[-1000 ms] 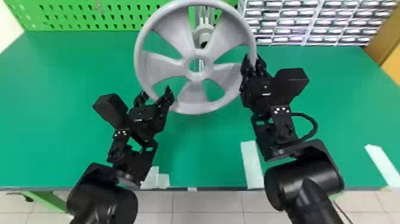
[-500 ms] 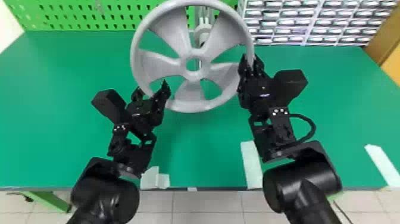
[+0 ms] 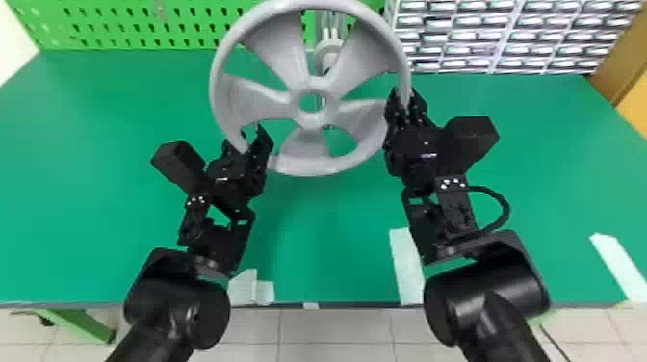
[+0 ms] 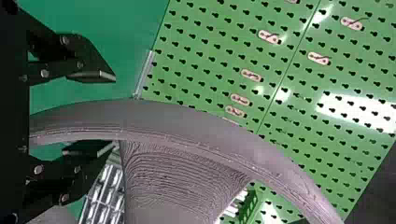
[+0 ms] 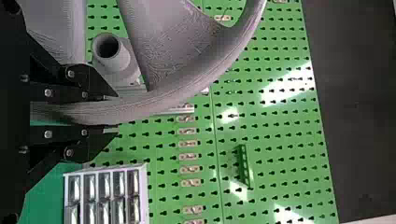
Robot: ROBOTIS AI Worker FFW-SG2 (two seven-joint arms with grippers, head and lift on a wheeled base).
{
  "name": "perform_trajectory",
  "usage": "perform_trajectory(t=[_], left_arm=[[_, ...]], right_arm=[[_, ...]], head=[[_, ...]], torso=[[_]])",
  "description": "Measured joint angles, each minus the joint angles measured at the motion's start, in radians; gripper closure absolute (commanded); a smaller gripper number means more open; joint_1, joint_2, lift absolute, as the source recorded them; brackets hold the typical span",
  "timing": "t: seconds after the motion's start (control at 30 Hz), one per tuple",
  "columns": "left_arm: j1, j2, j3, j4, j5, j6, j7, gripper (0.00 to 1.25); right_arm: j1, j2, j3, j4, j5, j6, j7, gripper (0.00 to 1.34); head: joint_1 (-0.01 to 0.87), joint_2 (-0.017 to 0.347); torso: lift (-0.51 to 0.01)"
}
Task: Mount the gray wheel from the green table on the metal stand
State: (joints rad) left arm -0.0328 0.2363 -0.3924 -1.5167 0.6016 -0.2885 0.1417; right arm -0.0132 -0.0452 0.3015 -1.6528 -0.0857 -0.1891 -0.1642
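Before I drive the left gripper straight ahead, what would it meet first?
Likely the gray wheel: the left gripper has its rim between open fingers. The green pegboard stands beyond, at a depth I can't judge.

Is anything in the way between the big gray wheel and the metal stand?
Nothing visible is in the way: the metal stand is behind the gray wheel and shows through the gaps between its spokes.

We see a green pegboard (image 3: 130, 29) and a drawer rack (image 3: 497, 36) behind the table's (image 3: 120, 106) far edge, and pale floor tiles (image 3: 337, 327) beyond its near edge.
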Motion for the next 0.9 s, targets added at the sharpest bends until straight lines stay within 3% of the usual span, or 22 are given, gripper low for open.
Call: perform_trajectory(t=[0.23,0.37,0.9], left_arm=[[-0.008,-0.003,0.001,0.006,0.0,-0.011,-0.009,0.91],[-0.008,-0.004,0.003,0.006,-0.001,-0.013,-0.02,1.07],[-0.037,-0.01,0.009,0.021,-0.065,-0.017,-0.022,1.07]], right_arm=[[0.0,0.002,-0.003,0.005,0.001,-0.001,-0.014,1.33],[0.001,0.003,-0.007,0.007,0.008,-0.001,-0.02,1.33],[-0.005,0.008,-0.021,0.022,0.018,0.005,-0.026,1.33]], head=[[0.867,0.052],[0.867,0.052],[0.867,0.052]], torso=[[-0.1],[-0.1],[-0.1]])
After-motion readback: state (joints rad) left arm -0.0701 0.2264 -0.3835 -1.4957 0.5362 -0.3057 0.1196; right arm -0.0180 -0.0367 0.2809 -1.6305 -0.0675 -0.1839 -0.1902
